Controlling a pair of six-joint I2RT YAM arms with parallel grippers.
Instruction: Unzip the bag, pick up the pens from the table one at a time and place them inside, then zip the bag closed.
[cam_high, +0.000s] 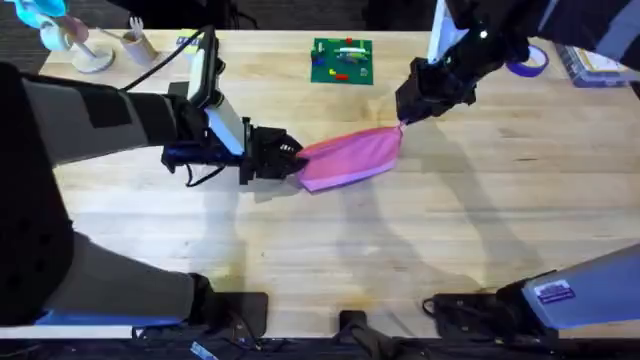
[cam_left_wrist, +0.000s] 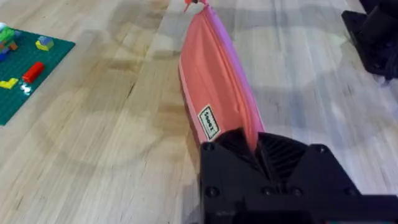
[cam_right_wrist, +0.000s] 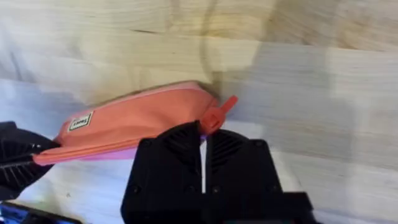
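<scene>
Bag (cam_high: 350, 157), the pink pouch, sits mid-table (cam_high: 480, 230) on its edge, stretched between the 2 grippers, with its white label (cam_left_wrist: 209, 122) facing the green board (cam_high: 342, 61) side. At its left end the left gripper (cam_high: 290, 158) has its 2 black fingers closed tight on the fabric, and in the left wrist view the pouch runs straight out from between them. At the opposite end the right gripper (cam_right_wrist: 203, 140) has its fingers pressed almost together on the orange zip pull (cam_right_wrist: 217, 115).
</scene>
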